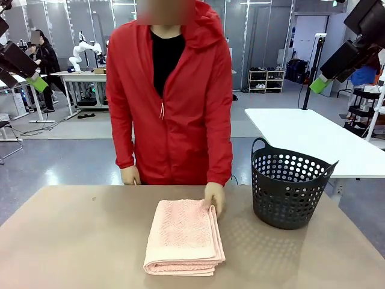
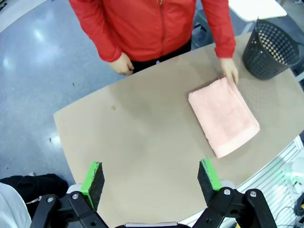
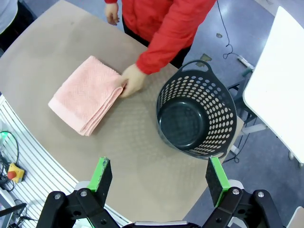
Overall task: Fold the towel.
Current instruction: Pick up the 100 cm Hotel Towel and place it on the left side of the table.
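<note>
One pink towel lies folded flat on the table, about midway between the person's edge and the robot's. A hand touches its far corner, maybe to tidy it. Beside it waits a dark basket. Both grippers hang high, jaws wide, holding nothing.

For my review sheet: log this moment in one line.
towel: folded, on table | person's hand: touching it | left gripper: open | right gripper: open
</note>
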{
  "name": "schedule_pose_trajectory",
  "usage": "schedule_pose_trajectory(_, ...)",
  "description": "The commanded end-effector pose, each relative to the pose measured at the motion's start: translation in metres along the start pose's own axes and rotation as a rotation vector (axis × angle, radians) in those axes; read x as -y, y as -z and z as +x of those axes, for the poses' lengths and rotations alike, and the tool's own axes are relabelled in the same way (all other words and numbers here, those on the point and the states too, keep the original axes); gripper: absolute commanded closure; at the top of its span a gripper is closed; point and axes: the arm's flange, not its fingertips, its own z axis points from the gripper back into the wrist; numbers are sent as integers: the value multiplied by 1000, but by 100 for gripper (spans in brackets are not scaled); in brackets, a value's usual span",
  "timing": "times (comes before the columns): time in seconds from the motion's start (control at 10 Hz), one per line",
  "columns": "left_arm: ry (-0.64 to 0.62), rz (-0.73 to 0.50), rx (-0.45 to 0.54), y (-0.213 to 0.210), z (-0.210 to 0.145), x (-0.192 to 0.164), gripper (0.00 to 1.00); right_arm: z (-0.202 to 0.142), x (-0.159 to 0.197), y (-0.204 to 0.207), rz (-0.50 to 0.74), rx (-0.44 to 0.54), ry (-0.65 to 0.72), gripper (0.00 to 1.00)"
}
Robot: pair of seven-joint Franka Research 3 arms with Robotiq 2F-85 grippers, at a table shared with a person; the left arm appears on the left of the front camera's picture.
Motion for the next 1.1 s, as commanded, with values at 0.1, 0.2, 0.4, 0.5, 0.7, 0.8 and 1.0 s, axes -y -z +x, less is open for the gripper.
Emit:
schedule_pose_trajectory(0.1,6,0,-13,-3,3,-1,0,-1,1,-2,2,-5,-8,0)
schedule_pose_trajectory(0.2,6,0,-13,-3,3,-1,0,-1,1,-2,2,-5,-8,0)
schedule_pose_trajectory(0.4,6,0,-13,-3,3,-1,0,-1,1,-2,2,-5,-8,0)
schedule_pose_trajectory(0.5,6,0,-13,-3,3,-1,0,-1,1,-2,2,-5,-8,0)
schedule_pose_trajectory(0.7,6,0,-13,-3,3,-1,0,-1,1,-2,2,-5,-8,0)
schedule_pose_trajectory(0.8,6,0,-13,-3,3,-1,0,-1,1,-2,2,-5,-8,0)
schedule_pose_trajectory(1.0,0,0,0,0,0,0,0,-1,1,-2,2,-5,-8,0)
